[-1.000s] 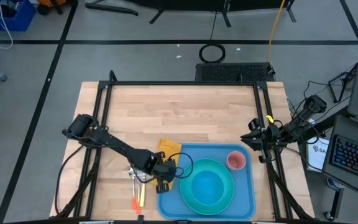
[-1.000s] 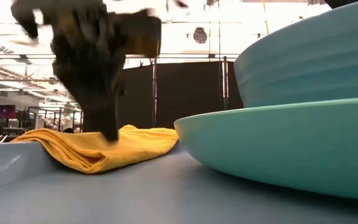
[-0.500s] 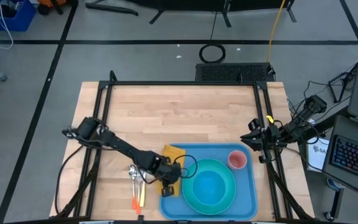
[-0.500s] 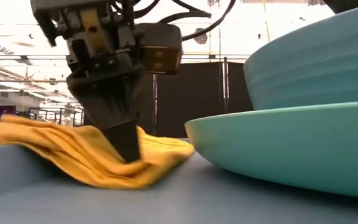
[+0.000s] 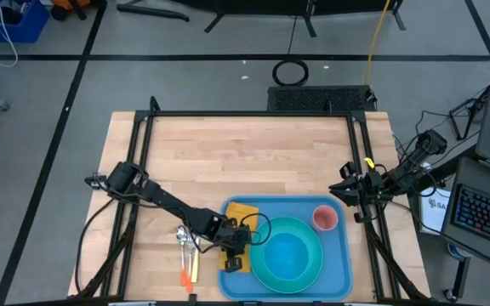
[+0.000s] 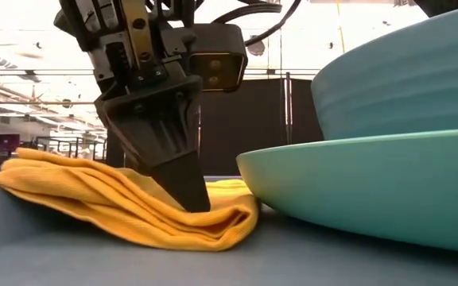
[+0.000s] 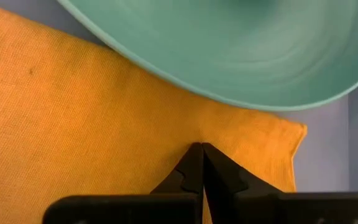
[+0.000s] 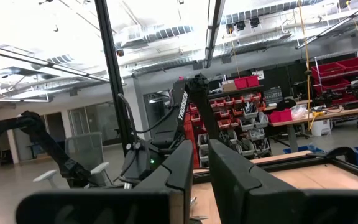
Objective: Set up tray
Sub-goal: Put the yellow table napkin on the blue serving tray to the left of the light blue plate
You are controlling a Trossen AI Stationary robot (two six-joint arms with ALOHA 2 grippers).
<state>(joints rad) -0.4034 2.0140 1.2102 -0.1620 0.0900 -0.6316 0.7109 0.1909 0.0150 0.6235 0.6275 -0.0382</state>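
Starting with the tray (image 5: 340, 270) at the table's (image 5: 253, 157) near edge, keep the turquoise plate (image 5: 287, 255) undisturbed; your left gripper (image 5: 233, 262) is shut empty, pressing on the yellow cloth (image 5: 238, 212), so lay it flat beside the plate; the right gripper (image 5: 347, 189) waits aside.

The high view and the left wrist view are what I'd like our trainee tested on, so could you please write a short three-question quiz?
1. True or false: the left gripper is shut on the orange-yellow folded cloth.
2. Which sits in the large flat light-blue plastic tray: A) a small pink cup, B) a fork?
3. Fill in: the right gripper waits at the table's ____ edge.

Key: 1 false; 2 A; 3 right.
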